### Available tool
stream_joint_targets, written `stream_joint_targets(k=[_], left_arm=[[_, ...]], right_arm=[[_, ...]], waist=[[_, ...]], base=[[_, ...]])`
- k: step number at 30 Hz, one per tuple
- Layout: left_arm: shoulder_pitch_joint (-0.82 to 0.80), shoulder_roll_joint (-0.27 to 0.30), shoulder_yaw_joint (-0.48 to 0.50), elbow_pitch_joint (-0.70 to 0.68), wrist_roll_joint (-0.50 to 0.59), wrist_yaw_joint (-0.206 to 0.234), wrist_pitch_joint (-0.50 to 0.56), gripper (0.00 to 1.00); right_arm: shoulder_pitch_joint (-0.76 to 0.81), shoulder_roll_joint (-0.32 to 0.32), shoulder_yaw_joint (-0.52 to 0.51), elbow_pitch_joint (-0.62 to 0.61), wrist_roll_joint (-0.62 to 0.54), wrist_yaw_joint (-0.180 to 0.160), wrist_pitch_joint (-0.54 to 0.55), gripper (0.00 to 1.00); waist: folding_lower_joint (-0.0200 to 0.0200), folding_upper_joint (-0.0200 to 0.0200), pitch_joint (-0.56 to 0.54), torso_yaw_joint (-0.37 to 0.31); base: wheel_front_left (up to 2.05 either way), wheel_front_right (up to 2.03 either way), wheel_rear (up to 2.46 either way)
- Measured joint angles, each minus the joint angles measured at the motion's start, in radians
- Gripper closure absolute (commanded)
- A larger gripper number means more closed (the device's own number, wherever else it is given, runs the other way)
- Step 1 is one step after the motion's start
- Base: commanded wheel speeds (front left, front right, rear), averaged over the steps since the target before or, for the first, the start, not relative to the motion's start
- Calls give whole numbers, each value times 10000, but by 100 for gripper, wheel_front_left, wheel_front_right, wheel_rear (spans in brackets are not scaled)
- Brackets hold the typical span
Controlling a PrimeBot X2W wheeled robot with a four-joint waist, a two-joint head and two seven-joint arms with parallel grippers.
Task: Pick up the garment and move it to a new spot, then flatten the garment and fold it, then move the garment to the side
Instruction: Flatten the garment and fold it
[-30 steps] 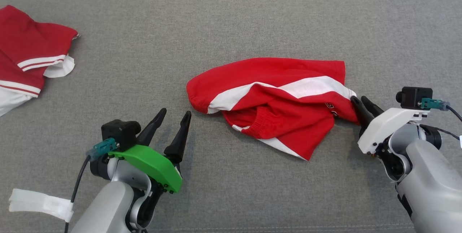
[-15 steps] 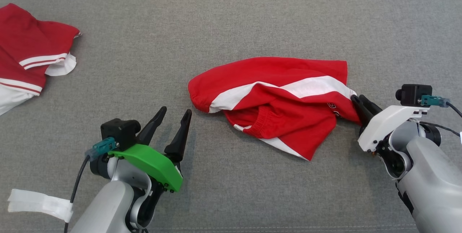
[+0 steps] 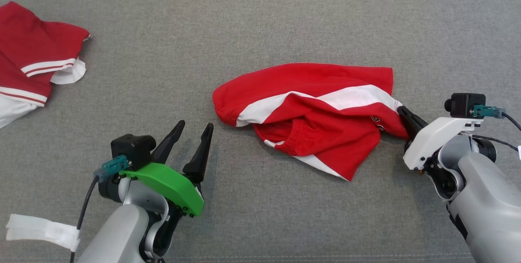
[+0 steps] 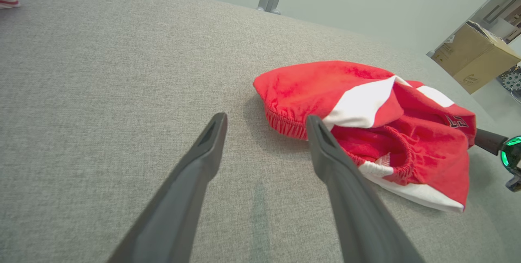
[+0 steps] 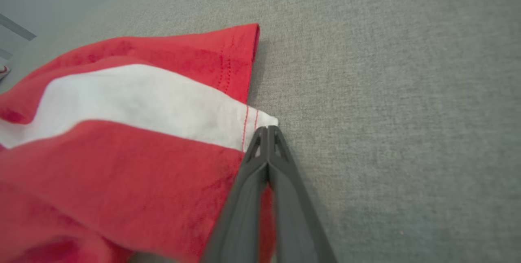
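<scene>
The right end effector, open a moment ago, now pinches the hem of the garment — seemingly firmly enough to lift — while the left end effector hangs open.

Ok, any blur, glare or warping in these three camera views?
Head view: sharp, even light, soft shadow beside the left gripper. Left wrist view: wide-angle curve in the grey fabric surface. Right wrist view: red shorts blur toward the bottom edge, right gripper tips crisp.

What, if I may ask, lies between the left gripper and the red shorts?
Bare grey upholstery, in the head view, separates left gripper from red shorts.
</scene>
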Motion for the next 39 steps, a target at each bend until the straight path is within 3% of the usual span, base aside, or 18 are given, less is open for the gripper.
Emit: stream_joint_targets(k=[11, 12, 13, 14, 15, 29, 30, 32, 33, 36, 38, 39], left_arm=[[50, 19, 59, -17, 0, 44, -6, 0], [85, 29, 102, -27, -2, 56, -15, 0], [138, 54, 142, -44, -2, 59, -15, 0], [194, 90, 165, -50, -2, 59, -15, 0], [226, 125, 169, -54, -2, 61, -15, 0], [250, 163, -48, -228, 121, 59, 90, 0], [250, 163, -48, -228, 134, 58, 92, 0], [250, 163, -48, -224, 144, 59, 92, 0], [250, 163, -48, -226, 144, 59, 104, 0], [250, 163, -44, -228, 144, 59, 163, 0], [250, 167, -17, -228, 144, 59, 161, 0], [250, 167, -15, -228, 144, 59, 161, 0]], right_arm=[[-179, -180, 207, -84, 337, 0, -224, 100], [-179, -184, 268, -86, 336, 0, -224, 80], [-178, -184, 345, -88, 334, 0, -222, 51], [-179, -192, 458, -92, 332, 0, -221, 10], [-178, -199, 543, -90, 332, 0, -207, 0], [-293, -399, 915, 157, 353, 0, -207, 0], [-333, -403, 924, 173, 399, 0, -207, 8], [-396, -393, 991, 198, 426, 0, -205, 41], [-406, -383, 1035, 205, 435, 0, -205, 52], [-412, -362, 1139, 240, 522, 0, -174, 58], [-430, -314, 1229, 251, 543, 0, -121, 65], [-440, -291, 1264, 253, 593, 0, -121, 75]], waist=[[0, 0, -36, -166], [0, 0, -44, -195], [0, 0, -50, -230], [-1, 0, -53, -269], [0, 0, -52, -308], [0, 0, 64, -333], [0, 0, 69, -298], [0, 0, 71, -229], [0, 0, 71, -196], [0, 0, 74, -102], [0, 0, 73, -67], [0, 0, 72, -59]], base=[[0, 0, 0], [0, 0, 0], [0, 0, 0], [0, 0, 0], [0, 0, 0], [0, 0, 0], [0, 0, 0], [0, 0, 0], [0, 0, 0], [0, 0, 0], [0, 0, 0], [0, 0, 0]])
